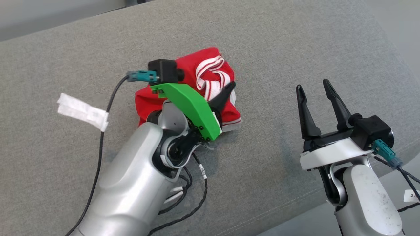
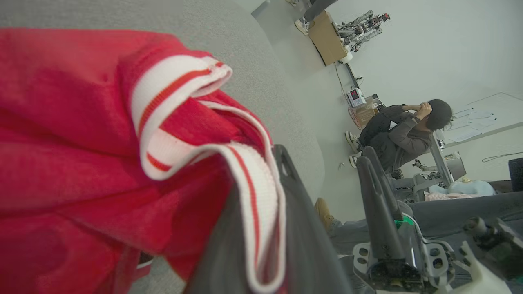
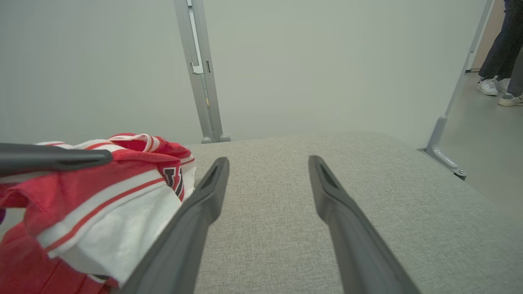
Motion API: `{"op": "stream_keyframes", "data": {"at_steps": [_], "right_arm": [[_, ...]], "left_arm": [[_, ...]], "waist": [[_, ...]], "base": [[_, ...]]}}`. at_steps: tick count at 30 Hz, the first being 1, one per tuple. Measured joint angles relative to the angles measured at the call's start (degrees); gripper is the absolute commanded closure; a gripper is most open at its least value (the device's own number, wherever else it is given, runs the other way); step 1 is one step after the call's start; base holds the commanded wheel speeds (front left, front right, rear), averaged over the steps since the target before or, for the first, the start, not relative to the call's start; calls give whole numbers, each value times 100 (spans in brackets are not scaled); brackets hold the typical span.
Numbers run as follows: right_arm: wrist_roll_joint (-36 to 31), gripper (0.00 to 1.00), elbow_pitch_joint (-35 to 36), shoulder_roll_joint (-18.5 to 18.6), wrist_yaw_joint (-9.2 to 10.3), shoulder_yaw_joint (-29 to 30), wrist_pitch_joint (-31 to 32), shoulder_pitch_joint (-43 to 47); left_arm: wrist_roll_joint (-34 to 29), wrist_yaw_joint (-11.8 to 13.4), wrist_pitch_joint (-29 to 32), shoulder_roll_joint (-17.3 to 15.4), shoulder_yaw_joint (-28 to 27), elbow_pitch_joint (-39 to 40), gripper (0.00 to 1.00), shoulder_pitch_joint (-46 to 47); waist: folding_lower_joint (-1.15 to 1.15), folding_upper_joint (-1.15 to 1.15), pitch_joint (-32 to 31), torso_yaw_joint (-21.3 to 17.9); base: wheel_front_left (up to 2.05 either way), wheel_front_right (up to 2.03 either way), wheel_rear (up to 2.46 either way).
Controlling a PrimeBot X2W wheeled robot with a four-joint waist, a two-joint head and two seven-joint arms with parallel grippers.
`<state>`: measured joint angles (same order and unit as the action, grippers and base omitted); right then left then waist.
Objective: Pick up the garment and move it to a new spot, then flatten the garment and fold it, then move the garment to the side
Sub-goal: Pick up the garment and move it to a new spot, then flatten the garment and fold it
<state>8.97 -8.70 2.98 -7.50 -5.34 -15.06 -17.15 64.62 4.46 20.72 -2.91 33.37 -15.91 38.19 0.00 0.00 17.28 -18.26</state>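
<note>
The left claw (image 1: 228,92) pinches the red garment (image 1: 192,64) over the grey cushion (image 1: 295,49); the right claw (image 1: 312,84) stands spread.

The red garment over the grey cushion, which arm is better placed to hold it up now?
Left. The left gripper is on the red garment, its striped trim between the fingers. The right gripper stands open over bare grey cushion, beside the garment without touching.

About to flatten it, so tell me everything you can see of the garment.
The garment is red soft-looking fabric with white, red-striped ribbed trim and a white panel bearing dark lettering. It hangs crumpled over the grey cushion. The left gripper is closed on its striped trim; the right gripper stands apart.
</note>
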Motion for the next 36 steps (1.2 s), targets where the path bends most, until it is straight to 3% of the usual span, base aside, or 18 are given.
{"op": "stream_keyframes", "data": {"at_steps": [7, 13, 17, 20, 27, 36], "right_arm": [[-52, 0, -3, 12, 0, 212, 0, 196], [-60, 0, 34, 67, 0, 379, 0, 439], [-62, 0, 65, 130, 0, 424, 0, 539], [-62, 0, 79, 176, 0, 404, 0, 540], [-100, 0, 64, 278, 0, 246, 0, 505], [-99, 0, 44, 327, 0, 160, 0, 460]], "left_arm": [[-575, -55, -189, -81, 615, -23, 0, 241], [-822, -38, -76, -754, 932, 1028, 0, -458], [-831, 290, -148, -1345, 723, 1472, 0, -1109], [-810, 449, -225, -1508, 603, 1404, 0, -1385], [-780, 561, -485, -1241, 530, 281, 0, -1378], [-838, 292, -756, -886, 603, -896, 0, -1009]], "waist": [[0, 0, -168, 116], [0, 0, -315, 356], [0, 0, -385, 555], [0, 0, -403, 715], [0, 0, -391, 983], [0, 0, -327, 857]], "base": [[0, 0, 0], [0, 0, 0], [0, 0, 0], [0, 0, 0], [0, 0, 0], [0, 0, 0]]}}
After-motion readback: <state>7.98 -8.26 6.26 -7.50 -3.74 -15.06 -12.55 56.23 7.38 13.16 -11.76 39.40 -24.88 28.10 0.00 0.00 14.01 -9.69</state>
